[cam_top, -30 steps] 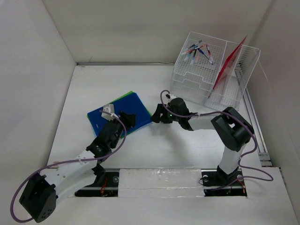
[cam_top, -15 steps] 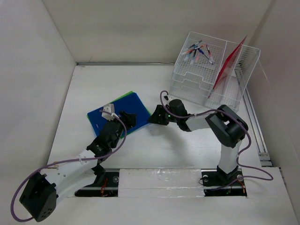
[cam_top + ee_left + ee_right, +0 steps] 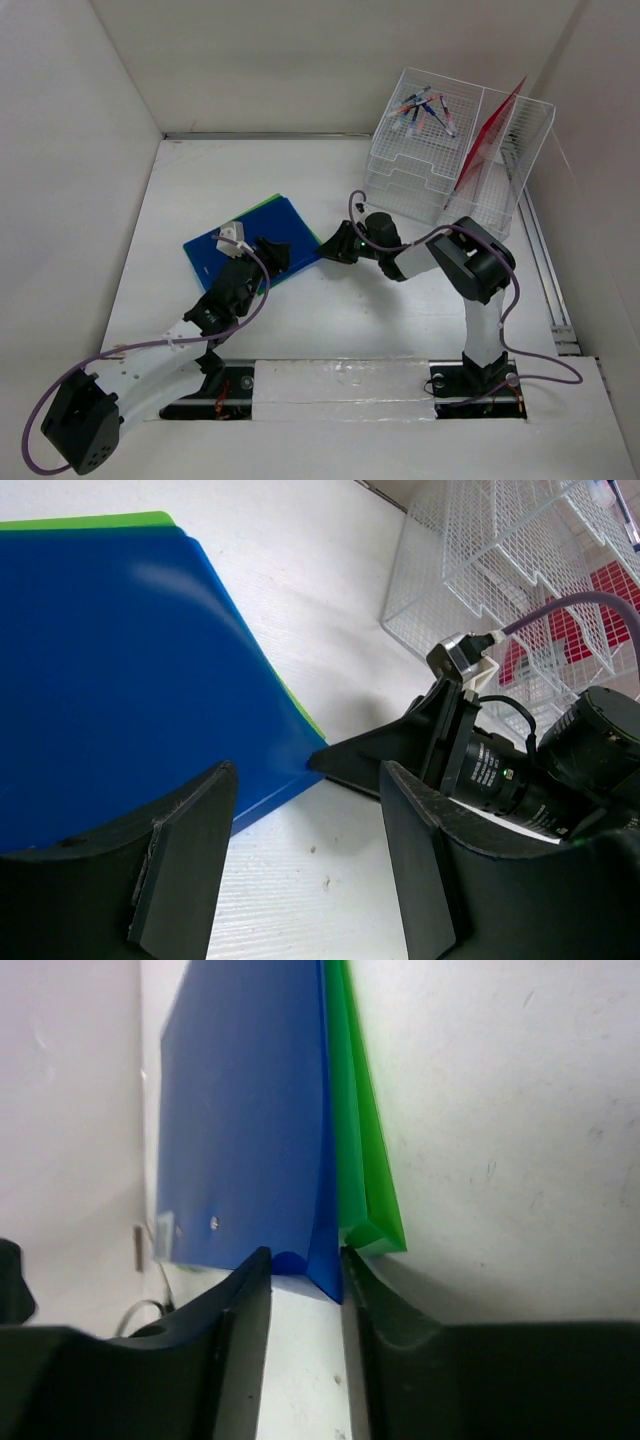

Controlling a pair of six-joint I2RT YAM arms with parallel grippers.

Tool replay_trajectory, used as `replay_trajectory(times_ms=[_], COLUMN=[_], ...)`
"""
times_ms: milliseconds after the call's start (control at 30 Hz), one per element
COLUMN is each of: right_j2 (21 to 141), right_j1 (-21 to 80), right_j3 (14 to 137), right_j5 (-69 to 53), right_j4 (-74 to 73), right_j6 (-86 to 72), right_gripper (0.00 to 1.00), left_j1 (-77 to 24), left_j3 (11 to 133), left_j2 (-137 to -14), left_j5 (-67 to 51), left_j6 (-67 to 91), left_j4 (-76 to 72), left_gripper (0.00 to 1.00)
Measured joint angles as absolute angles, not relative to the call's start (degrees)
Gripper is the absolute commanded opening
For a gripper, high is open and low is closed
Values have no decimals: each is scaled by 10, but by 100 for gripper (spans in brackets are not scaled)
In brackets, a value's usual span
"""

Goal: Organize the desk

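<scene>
Nipping one blue folder point(image 3: 292, 224) atop one green folder point(image 3: 365, 1190): right gripper point(image 3: 306, 1272); left gripper point(image 3: 305, 852) wide

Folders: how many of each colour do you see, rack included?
blue folder: 1
green folder, under the blue one: 1
red folder, standing in the rack: 1
Total: 3

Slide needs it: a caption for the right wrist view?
Right end effector straddles a corner of the blue folder, green folder beneath, on the desk.
</scene>
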State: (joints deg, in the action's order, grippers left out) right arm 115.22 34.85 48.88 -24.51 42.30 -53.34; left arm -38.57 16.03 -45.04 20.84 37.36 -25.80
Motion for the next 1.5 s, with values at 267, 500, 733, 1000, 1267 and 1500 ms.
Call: replay_trajectory(times_ms=[267,500,733,1000,1267,1500], right_j2=[1148,1051,943,944,988,1032], right_j1=[341,318,271,222,268,303], right_j3=[464,389,322,301,317,311], right_j5=[-245,-244,-244,-250,-260,-235], right_j4=[461,449,402,363,406,500], right_j6=[-557,-540,-492,-450,-466,-529], right_gripper=[4,0,0,57,73,71], left_j1=[-386,-386,-386,-386,-386,-386], left_j3=[161,168,173,173,173,172], left_j2=[-453,-469,-496,-521,-543,-548], left_j5=[208,208,204,204,213,210], left_j6=[373,373,369,370,371,366], left_j4=[-258,-265,-281,-294,-307,-325], left_gripper=[55,55,51,45,39,27])
